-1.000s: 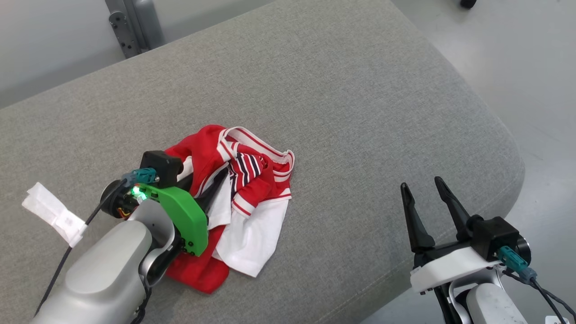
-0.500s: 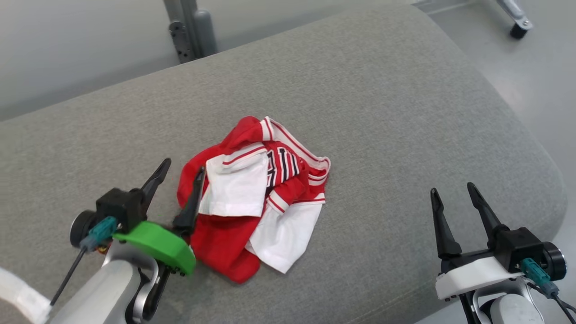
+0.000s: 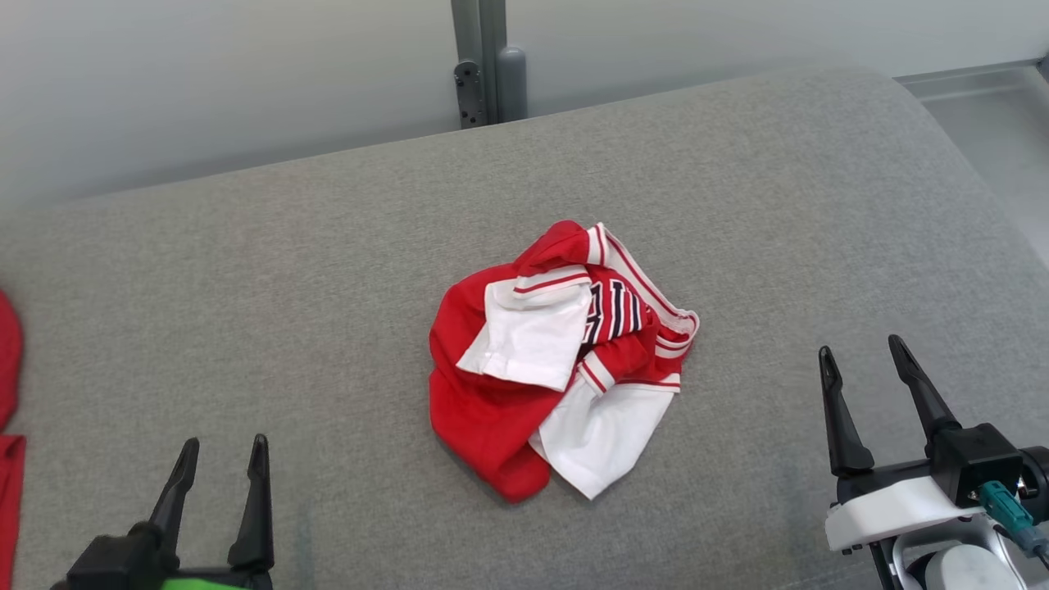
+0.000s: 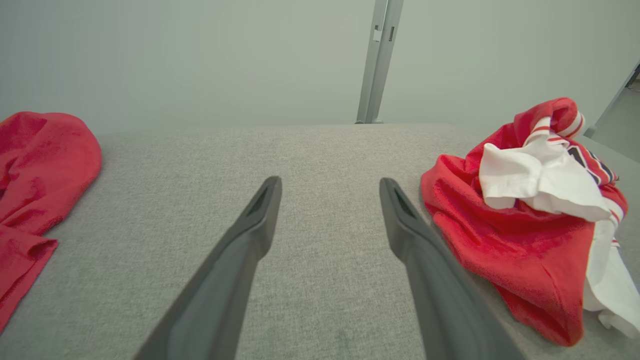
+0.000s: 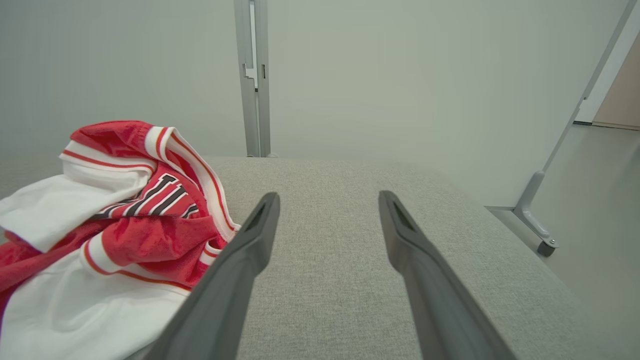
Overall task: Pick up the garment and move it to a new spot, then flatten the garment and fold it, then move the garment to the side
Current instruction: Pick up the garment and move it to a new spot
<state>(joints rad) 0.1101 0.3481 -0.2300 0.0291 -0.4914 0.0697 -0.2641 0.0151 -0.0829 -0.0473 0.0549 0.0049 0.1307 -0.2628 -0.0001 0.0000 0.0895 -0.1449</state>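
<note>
Now, our left pincer (image 3: 225, 442) hangs low over the cushion (image 3: 328, 270) with its jaws spread wide and nothing between them. Our right pincer (image 3: 859, 345) is just as open and empty. The shirt (image 3: 549, 360) lies between the two in a crumpled heap, ahead and to the right of the left pincer and ahead and to the left of the right one. It touches neither.

We judge it light, soft and limp. It should sag and unfurl once lifted, nothing in it looks breakable, and it may drag a little on the woven cushion. The striped ribbed band on the right pincer's side looks the thickest and firmest place to pinch. For the left pincer, the red fold nearest its right finger is the closest hold. The white sleeve on top is loose, so a pinch there may lift that layer alone.

Further out, left of the left pincer, a red cloth (image 3: 6, 352) lies at the cushion's end, and we would keep clear of it. Right of the right pincer the cushion rounds down to the floor (image 3: 1008, 164). Ahead of both pincers there is bare cushion up to the far edge by the post (image 3: 483, 57), which we judge room enough to spread the shirt flat
</note>
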